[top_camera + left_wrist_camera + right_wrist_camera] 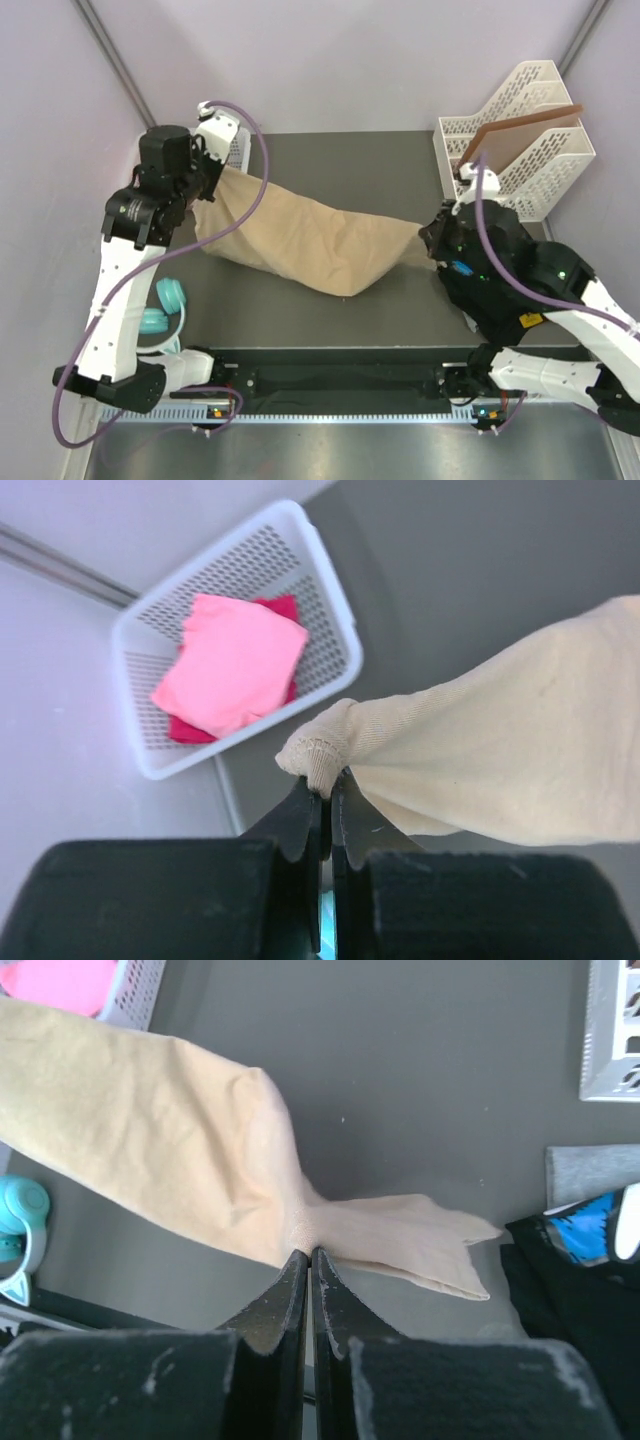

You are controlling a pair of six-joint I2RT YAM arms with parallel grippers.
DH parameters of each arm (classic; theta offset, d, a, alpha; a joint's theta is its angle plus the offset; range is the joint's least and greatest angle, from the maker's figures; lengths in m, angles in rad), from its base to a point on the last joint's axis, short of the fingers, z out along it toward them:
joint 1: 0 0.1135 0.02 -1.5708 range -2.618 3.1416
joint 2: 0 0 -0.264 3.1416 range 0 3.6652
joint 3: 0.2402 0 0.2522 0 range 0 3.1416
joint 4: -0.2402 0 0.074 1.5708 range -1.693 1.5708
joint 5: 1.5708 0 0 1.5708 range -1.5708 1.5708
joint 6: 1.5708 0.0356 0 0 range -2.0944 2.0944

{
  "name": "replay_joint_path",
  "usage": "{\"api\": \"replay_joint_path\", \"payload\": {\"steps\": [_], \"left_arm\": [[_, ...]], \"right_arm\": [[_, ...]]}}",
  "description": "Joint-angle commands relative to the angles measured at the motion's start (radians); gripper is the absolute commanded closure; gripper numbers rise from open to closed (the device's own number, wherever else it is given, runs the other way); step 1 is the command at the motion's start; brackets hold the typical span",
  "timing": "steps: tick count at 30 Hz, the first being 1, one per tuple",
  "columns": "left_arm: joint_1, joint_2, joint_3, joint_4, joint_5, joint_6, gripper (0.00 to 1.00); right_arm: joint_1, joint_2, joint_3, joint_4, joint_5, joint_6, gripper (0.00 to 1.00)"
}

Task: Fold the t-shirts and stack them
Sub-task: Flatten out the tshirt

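The tan t-shirt [300,240] hangs stretched between both grippers above the dark table [340,160]. My left gripper [329,785] is shut on a ribbed edge of the tan shirt [500,750] at the far left. My right gripper [309,1253] is shut on the other end of the tan shirt [170,1130], a sleeve trailing to the right. A pink t-shirt [232,660] lies folded over a red cloth in a white basket [335,590]. Black and blue cloth [575,1270] lies at the right.
A white file rack [520,135] holding a flat brown board [520,125] stands at the back right. A teal round object [165,305] lies by the left arm's base. A grey cloth [595,1172] lies near the black one.
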Motion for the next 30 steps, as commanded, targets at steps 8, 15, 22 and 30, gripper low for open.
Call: {"api": "replay_joint_path", "payload": {"steps": [8,15,22,30], "left_arm": [[0.005,-0.054,-0.034,0.053,-0.11,0.056,1.0],[0.005,0.104,0.026,0.189,-0.148,0.036,1.0],[0.006,0.42,0.484,0.137,-0.188,0.05,1.0],[0.005,0.249,0.358,0.131,-0.13,0.049,1.0]], "right_arm": [[-0.052,-0.057,0.108,-0.117,0.132,-0.01,1.0],[-0.433,0.082,0.068,0.065,-0.149,-0.183,1.0],[-0.587,0.313,0.299,0.09,-0.233,-0.263,1.0],[-0.587,0.265,0.317,0.075,-0.276,-0.259,1.0]]}}
